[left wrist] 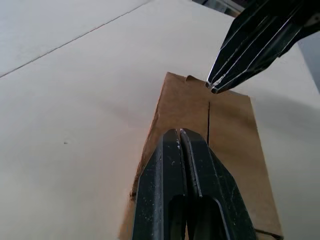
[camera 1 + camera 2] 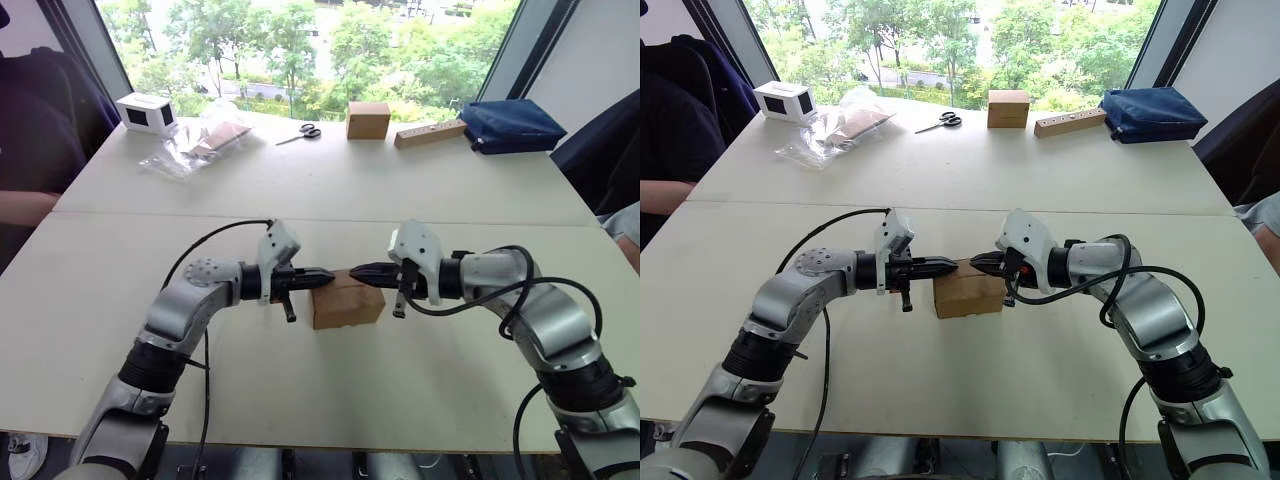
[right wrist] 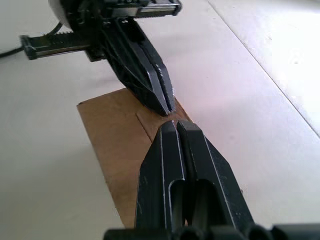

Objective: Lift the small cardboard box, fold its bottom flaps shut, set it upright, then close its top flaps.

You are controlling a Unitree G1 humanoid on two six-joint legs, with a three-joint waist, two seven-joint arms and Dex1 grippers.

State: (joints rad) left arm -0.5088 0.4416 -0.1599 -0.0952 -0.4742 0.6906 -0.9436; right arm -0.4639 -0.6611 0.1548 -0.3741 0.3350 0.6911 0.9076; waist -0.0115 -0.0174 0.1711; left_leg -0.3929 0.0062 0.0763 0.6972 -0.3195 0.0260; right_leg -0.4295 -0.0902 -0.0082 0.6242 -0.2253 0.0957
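Note:
The small cardboard box (image 2: 348, 308) stands on the table's near half, between my two arms. Its top flaps (image 1: 182, 105) lie folded flat, with a seam running between them. The bottom flaps are hidden under the box. My left gripper (image 2: 328, 276) is shut, and its tip rests over the box's left top edge. My right gripper (image 2: 356, 270) is also shut and points at it from the right, over the box top. The two tips nearly meet above the flaps. Nothing is held between either pair of fingers.
Along the far edge stand a white box with a dark face (image 2: 147, 113), a clear plastic bag (image 2: 200, 140), scissors (image 2: 300, 132), another cardboard cube (image 2: 368, 120), a wooden block (image 2: 430, 133) and a blue bag (image 2: 510, 125). A person's arm (image 2: 25, 205) rests at the left.

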